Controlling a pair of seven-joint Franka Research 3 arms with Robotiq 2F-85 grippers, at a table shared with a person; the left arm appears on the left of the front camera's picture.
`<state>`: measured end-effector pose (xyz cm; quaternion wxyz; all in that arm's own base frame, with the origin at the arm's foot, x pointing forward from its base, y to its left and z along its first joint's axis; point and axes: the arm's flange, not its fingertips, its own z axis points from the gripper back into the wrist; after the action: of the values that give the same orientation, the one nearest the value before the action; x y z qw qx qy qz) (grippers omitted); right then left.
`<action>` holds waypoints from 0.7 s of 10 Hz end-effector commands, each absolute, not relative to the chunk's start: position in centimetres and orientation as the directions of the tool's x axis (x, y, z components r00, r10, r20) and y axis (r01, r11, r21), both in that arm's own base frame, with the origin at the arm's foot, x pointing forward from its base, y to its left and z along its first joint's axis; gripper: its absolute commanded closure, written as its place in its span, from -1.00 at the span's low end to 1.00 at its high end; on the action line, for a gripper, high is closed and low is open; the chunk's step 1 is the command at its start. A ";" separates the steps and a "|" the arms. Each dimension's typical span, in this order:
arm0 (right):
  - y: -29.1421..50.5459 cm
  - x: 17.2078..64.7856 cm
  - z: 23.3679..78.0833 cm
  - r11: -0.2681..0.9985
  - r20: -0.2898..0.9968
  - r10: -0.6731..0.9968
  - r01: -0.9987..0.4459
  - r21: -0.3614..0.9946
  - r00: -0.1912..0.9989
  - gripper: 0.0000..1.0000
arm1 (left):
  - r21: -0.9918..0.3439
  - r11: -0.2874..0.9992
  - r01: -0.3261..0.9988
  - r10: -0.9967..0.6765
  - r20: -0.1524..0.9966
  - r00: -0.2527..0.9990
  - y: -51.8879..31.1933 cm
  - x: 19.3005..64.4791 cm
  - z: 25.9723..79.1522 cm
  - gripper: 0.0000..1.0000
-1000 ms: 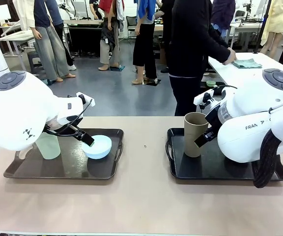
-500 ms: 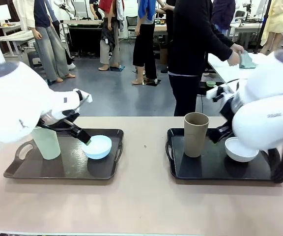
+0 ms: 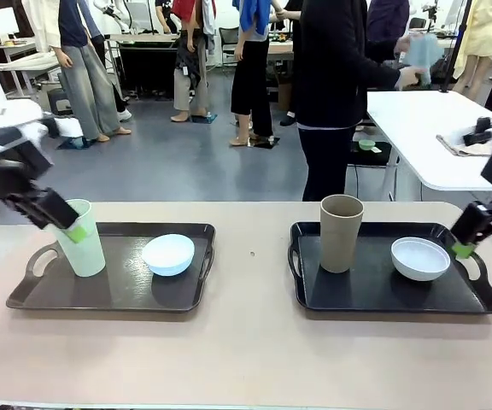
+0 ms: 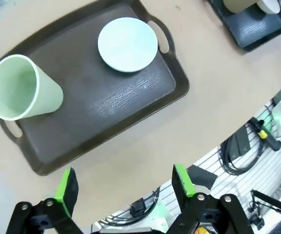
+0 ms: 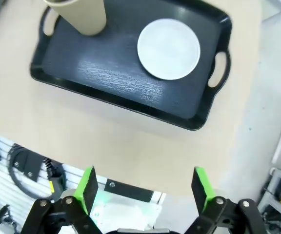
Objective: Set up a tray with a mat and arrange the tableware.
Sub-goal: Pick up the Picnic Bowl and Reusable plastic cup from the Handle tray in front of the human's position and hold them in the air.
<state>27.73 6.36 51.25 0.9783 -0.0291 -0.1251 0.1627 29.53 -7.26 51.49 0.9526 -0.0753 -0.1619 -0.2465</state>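
Dark trays are laden with the tableware: the pale green cup [image 3: 82, 248] and light blue bowl [image 3: 168, 254] on the left tray [image 3: 109, 296], the brown-tan cup [image 3: 341, 232] and white bowl [image 3: 420, 259] on the right tray [image 3: 383, 305]. The left gripper [image 3: 68, 225], beside the green cup, and the right gripper [image 3: 464, 246], at the right tray's outer end, are held spread and empty. Tray floors being bare, the mat is judged outstanding; the cloth [image 3: 423, 49] held by the person [image 3: 336, 77] beyond may be wanted next.

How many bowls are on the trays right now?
2: a light blue bowl on the left tray, a white bowl on the right tray. None appears hidden.
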 end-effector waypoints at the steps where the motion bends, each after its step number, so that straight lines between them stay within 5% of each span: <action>1: 7.5 31.1 48.9 0.935 0.246 0.354 -0.332 -0.126 0.902 -1.00 | -0.046 0.861 0.506 -0.457 0.364 0.811 -9.1 33.2 48.4 -1.00; 2: 7.5 31.1 48.9 0.935 0.246 0.354 -0.332 -0.126 0.902 -1.00 | -0.064 0.867 0.494 -0.445 0.345 0.826 -7.3 29.5 51.5 -1.00; 3: 6.7 28.5 50.7 0.943 0.238 0.332 -0.316 -0.103 0.913 -1.00 | -0.146 0.843 0.517 -0.447 0.344 0.826 -8.3 30.6 49.4 -1.00; 5: 3.0 30.7 51.3 0.882 0.177 0.283 -0.328 0.337 0.943 -1.00 | -0.407 0.752 0.518 -0.362 0.402 0.841 -5.3 32.5 49.6 -1.00; 7: -4.0 30.7 51.1 0.565 0.220 0.112 -0.244 0.788 0.969 -1.00 | -0.721 0.420 0.552 -0.214 0.512 0.832 -0.7 32.3 49.2 -1.00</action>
<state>30.23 -1.02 50.82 0.9533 0.2382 -0.0986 0.1571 32.32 -2.89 49.67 0.8990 -0.3235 -0.1836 -0.2313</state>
